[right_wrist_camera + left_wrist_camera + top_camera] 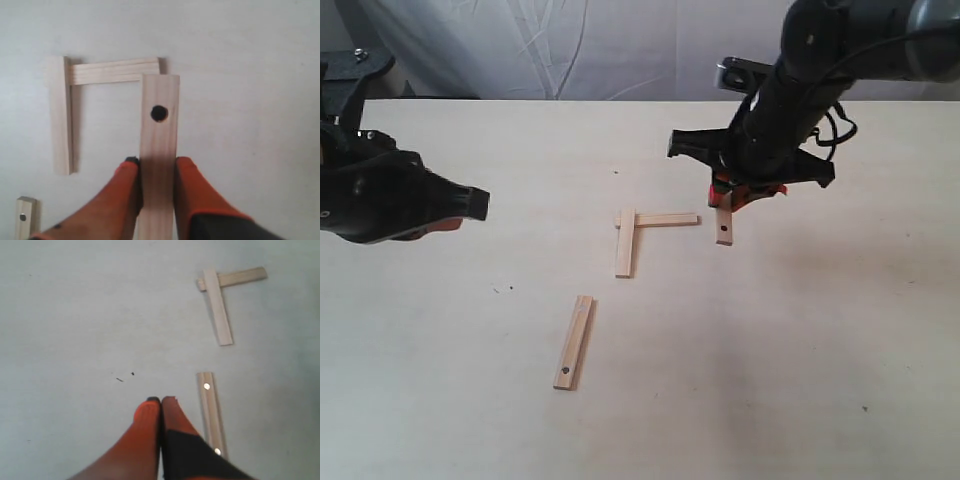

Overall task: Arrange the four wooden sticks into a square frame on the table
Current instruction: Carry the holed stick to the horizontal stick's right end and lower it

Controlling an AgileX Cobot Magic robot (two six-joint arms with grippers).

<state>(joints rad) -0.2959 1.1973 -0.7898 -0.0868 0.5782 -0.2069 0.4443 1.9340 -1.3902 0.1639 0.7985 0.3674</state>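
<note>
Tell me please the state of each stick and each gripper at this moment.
held stick: gripped at one end, its free end by the joined sticks; contact unclear.
right gripper: shut on the held stick.
left gripper: shut, holding nothing.
joined sticks: flat on the table, overlapping at one corner as an L.
loose stick: flat on the table, apart from the others.
</note>
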